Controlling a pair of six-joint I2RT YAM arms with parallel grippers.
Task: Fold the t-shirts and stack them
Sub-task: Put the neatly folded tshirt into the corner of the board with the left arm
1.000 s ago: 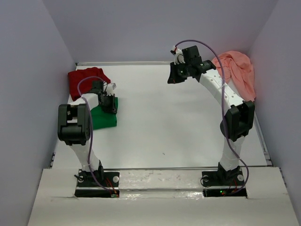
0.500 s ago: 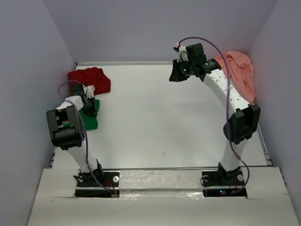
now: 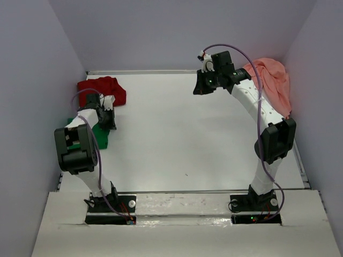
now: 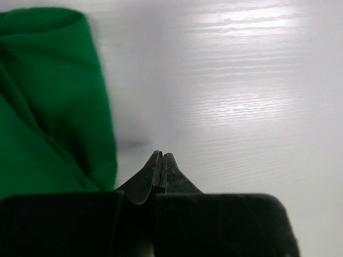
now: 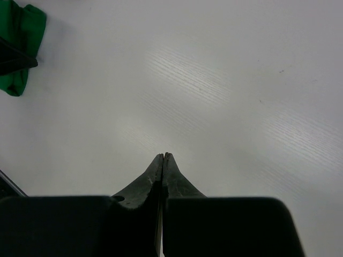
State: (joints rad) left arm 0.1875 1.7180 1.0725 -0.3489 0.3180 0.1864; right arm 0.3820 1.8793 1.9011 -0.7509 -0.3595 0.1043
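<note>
The folded bright green t-shirt (image 3: 99, 135) lies at the table's left edge, partly under my left arm; it fills the left of the left wrist view (image 4: 48, 107) and shows small at the top left of the right wrist view (image 5: 21, 51). The dark red t-shirt (image 3: 102, 88) lies crumpled behind it. The salmon-pink t-shirt (image 3: 273, 80) is heaped at the back right by the wall. My left gripper (image 3: 111, 124) (image 4: 162, 156) is shut and empty just right of the green shirt. My right gripper (image 3: 197, 88) (image 5: 163, 156) is shut and empty, raised above the back middle of the table.
The white table (image 3: 187, 139) is walled at the left, back and right. A raised rail (image 3: 301, 160) runs along its right edge. The arm bases stand on the near ledge (image 3: 182, 206).
My left arm has swung left, and the green shirt has slid left with it to the table's left edge. My right gripper has risen slightly and stayed shut.
</note>
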